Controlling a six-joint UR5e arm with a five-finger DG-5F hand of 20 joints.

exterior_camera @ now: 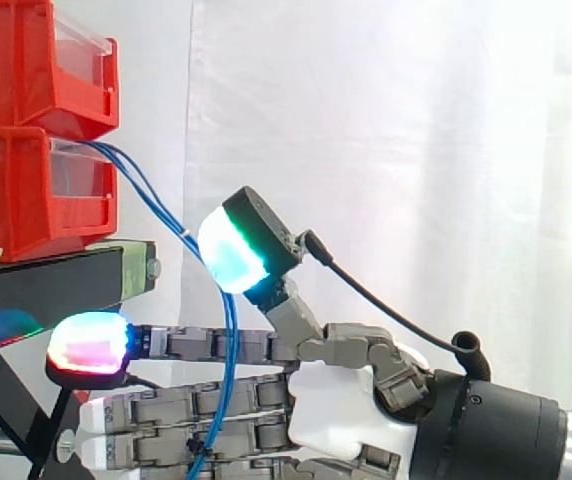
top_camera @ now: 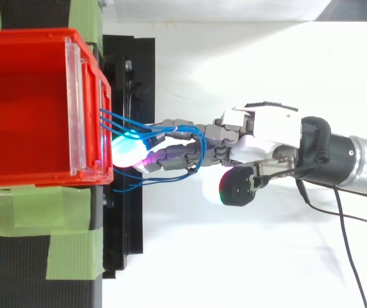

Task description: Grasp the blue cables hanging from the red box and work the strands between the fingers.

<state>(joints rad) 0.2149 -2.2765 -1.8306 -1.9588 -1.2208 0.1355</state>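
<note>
Fingers of the hand stretched straight, thumb lifted clear, and I see the blue cables hanging loosely across them, nothing pinched, so pulling back now could snag strands and jerk the red box off its stand.

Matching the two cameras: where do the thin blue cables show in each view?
Side view: thin blue cables run upper left to bottom centre, from the red plastic bins across the hand's fingers.
Top view: the cables sit centre-left, looping round the fingers by the bins.
Shared landmark: the hand.
</note>
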